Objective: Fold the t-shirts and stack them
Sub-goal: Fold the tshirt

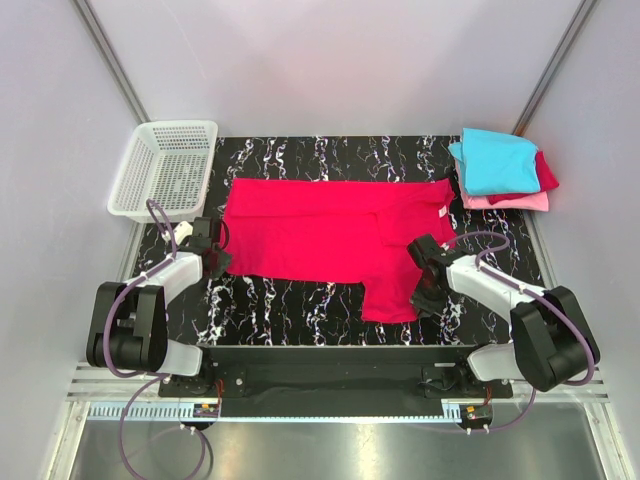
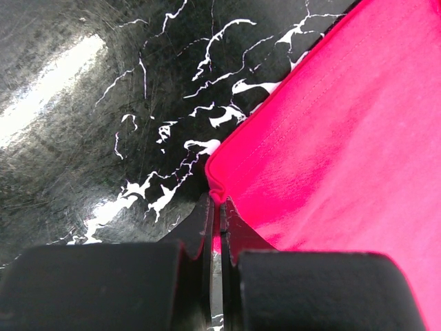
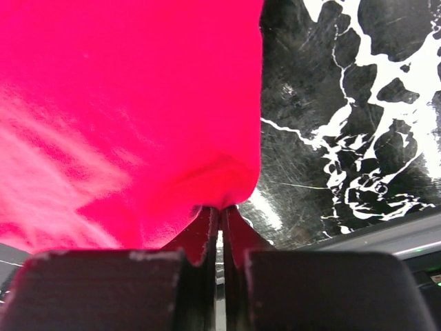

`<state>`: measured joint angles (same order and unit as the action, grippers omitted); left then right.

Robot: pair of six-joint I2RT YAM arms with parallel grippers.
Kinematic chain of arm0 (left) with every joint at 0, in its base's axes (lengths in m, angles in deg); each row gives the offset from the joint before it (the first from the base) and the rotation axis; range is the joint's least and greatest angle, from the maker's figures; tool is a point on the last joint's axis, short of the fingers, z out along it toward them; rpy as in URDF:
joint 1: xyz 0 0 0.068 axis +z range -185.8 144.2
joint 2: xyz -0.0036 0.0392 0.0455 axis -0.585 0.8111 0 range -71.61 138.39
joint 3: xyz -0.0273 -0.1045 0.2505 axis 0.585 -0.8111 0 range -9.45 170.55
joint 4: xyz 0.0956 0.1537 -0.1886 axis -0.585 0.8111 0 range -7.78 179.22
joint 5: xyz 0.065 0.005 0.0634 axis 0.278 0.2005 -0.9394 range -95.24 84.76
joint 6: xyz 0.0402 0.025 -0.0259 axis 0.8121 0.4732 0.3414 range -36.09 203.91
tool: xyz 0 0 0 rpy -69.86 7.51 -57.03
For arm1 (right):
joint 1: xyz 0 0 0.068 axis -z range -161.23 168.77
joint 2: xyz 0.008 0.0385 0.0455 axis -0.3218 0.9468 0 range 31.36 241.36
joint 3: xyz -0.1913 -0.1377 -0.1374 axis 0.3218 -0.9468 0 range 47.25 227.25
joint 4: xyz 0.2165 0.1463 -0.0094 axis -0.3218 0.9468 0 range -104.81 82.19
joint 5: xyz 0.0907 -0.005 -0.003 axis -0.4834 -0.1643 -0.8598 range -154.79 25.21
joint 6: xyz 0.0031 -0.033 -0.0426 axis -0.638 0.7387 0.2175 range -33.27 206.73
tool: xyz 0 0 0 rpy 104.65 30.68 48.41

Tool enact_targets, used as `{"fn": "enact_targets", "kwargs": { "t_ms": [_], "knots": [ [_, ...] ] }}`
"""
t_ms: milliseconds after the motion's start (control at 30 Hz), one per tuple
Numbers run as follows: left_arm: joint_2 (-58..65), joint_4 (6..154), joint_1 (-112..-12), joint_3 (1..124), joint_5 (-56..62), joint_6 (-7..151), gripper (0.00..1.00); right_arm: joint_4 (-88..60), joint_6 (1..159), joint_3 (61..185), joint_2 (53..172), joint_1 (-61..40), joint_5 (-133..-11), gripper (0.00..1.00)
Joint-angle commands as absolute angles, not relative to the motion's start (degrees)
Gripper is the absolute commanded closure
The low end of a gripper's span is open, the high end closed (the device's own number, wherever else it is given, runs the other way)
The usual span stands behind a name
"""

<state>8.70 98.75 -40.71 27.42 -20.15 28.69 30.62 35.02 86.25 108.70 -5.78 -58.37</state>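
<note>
Closest to the lens, the black fingers of the left gripper (image 2: 217, 207) are pressed together on the near-left hem corner of the soft, bright crimson-red t-shirt (image 2: 344, 138). Its stitched edge runs away over the glossy black, white-veined marble worktop (image 2: 103, 103). The right gripper (image 3: 220, 210) is likewise clamped on a bunched bit of the same cloth at its right edge, with bare worktop just beside it. Seen from above, the crimson-red t-shirt lies spread across the middle of the worktop, mostly flat, its small white label toward the right and one sleeve reaching toward the near edge. Its far side is already folded over lengthwise. In the far right corner sits a stack of folded shirts: a cyan t-shirt (image 1: 495, 160) on top, with a dark red t-shirt (image 1: 547, 175) and a pink t-shirt (image 1: 515, 202) under it. So three seem done, and this one is left to fold and add. The white plastic mesh basket (image 1: 165, 126) at the far left shows no cloth in it. There is open worktop along the near strip between the arms, while the stack sits close to the right wall.
</note>
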Motion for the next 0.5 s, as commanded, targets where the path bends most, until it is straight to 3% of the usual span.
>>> {"fn": "enact_targets", "kwargs": {
  "t_ms": [0, 467],
  "knots": [
    [7.7, 96.7, -40.5, 27.6, -19.1, 29.7, 1.0, 29.8, 35.0, 88.1, 108.8, -6.4, -57.6, 1.0],
    [8.6, 96.2, -40.5, 27.7, -17.8, 30.0, 1.0, 37.6, 35.8, 96.0, 101.8, -6.7, -57.8, 0.99]
  ]
}}
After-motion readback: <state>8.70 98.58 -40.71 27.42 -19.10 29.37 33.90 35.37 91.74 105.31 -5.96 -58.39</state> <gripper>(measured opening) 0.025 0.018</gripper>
